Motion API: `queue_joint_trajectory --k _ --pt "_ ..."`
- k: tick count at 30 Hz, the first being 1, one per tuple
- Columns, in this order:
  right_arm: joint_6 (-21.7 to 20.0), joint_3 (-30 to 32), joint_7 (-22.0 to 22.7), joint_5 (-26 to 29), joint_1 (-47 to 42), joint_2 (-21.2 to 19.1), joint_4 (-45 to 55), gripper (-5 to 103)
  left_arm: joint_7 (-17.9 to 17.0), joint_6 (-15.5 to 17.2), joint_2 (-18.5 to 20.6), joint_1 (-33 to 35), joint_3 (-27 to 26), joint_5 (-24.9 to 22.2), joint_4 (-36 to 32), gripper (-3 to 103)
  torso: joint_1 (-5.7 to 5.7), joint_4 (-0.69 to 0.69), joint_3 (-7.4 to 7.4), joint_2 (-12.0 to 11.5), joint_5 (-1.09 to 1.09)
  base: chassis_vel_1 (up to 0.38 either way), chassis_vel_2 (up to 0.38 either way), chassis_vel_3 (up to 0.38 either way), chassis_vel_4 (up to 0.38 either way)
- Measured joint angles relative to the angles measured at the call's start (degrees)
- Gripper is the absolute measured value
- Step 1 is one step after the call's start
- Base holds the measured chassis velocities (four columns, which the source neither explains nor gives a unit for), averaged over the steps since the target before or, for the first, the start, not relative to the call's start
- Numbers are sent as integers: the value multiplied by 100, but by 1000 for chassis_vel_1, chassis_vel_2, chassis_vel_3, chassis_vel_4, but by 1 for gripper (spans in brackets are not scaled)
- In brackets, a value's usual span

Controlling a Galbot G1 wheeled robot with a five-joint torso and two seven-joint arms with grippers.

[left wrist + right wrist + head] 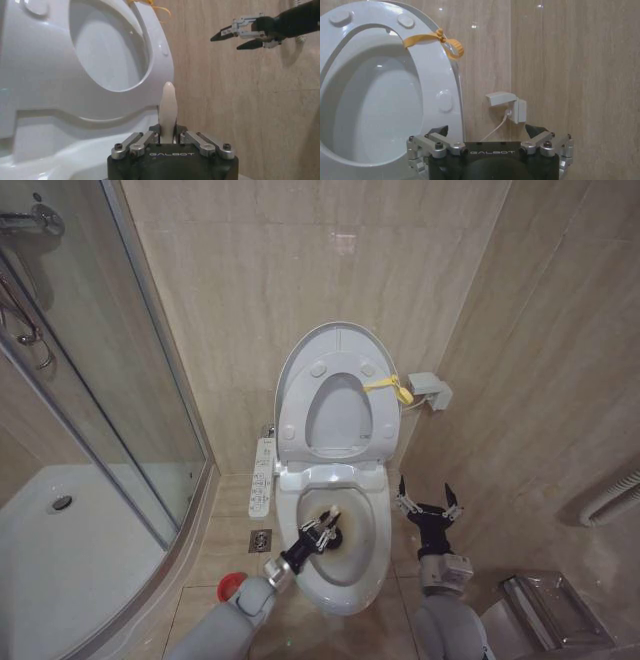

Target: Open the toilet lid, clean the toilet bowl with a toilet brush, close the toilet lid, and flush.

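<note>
The toilet lid point(337, 338) and the seat ring point(297, 408) stand raised against the wall. Below them the toilet bowl point(352, 568) lies uncovered, with brownish stains inside. My left gripper point(318, 532) is down in the bowl, shut on the white handle point(169, 107) of the toilet brush point(333, 511); its bristle head is hidden. In the left wrist view the handle points toward the raised seat point(60, 97). My right gripper point(428, 502) hangs open beside the bowl's right side, holding nothing, and shows far off as the right gripper point(236, 39) there too.
A small red holder cup point(231, 585) sits on the floor left of the bowl, near a floor drain point(259, 540). A control panel point(263, 475) hangs at the toilet's left. Glass shower enclosure point(110, 380) and tray point(60, 550) fill the left. A wall socket point(511, 107) and a yellow tie point(432, 37) are at the lid's right.
</note>
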Motion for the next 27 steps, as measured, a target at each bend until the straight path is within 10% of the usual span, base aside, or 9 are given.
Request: queue_joint_trajectory --k 7,27 --pt "0 0 0 0 0 0 0 100 66 1 219 145 -54 -22 -260 19 0 1 0 0 1 0 0 0 0" --pt "0 0 0 0 0 0 0 100 -89 285 -804 -911 644 -591 79 19 0 1 0 0 2 0 0 0 0"
